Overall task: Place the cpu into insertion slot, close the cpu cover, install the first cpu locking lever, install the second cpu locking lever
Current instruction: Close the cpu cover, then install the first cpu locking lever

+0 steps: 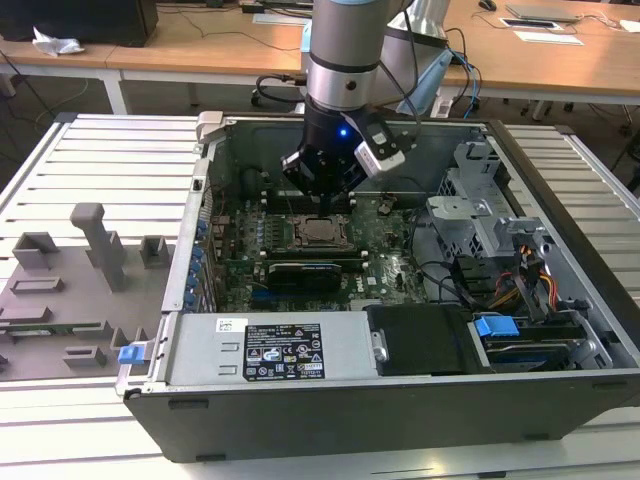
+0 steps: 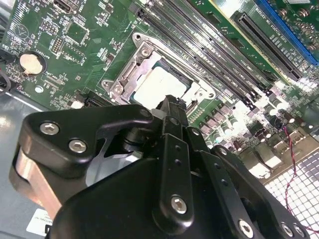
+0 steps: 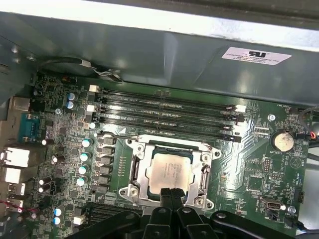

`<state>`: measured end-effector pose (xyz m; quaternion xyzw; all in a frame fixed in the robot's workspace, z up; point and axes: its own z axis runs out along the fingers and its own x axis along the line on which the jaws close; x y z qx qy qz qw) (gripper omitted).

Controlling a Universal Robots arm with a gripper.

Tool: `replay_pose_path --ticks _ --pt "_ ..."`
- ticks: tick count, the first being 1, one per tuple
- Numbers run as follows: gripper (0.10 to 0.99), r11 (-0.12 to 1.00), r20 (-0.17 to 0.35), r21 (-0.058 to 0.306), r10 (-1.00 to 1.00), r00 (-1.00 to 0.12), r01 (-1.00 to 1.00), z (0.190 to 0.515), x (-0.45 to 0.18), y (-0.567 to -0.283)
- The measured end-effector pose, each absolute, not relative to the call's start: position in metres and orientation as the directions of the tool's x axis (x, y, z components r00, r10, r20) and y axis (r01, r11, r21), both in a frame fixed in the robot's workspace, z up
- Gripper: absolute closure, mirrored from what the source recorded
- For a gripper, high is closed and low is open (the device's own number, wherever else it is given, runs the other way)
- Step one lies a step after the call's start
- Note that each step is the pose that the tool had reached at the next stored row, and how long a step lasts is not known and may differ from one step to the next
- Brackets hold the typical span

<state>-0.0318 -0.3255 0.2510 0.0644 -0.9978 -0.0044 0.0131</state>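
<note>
One cpu (image 3: 169, 170) is seated in the insertion slot (image 3: 169, 149) beneath the lowered cpu cover (image 3: 135, 172); the hand (image 3: 172, 193) is pinched narrow, empty, at its edge; any push should be made gently, straight down

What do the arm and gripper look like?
The arm is a silver-grey cylinder with a pale blue-grey band at the top. It ends in a black wrist with a lit blue light and a white camera box on its side. The gripper is matte black, built of jointed link bars pinned with silver screws and narrowing to slim fingers.
</note>
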Motion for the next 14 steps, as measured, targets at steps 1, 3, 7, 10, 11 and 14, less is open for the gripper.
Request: replay_pose_path --ticks 1,3,7,10,11,14 --pt "0.980 0.992 0.026 0.010 -0.129 -0.991 -0.128 0.251 -0.032 -0.325" --pt "0.980 0.992 0.026 0.010 -0.129 -0.991 -0.128 0.251 -0.032 -0.325" --pt "0.980 0.992 0.026 0.010 -0.129 -0.991 -0.128 0.252 -0.032 -0.325" --pt "0.980 0.992 0.022 0.009 -0.129 -0.991 -0.129 0.252 -0.040 -0.325" --pt "0.980 0.992 0.019 0.009 -0.129 -0.992 -0.128 0.252 -0.044 -0.325" --pt "0.980 0.992 0.013 0.008 -0.129 -0.992 -0.129 0.252 -0.055 -0.325"
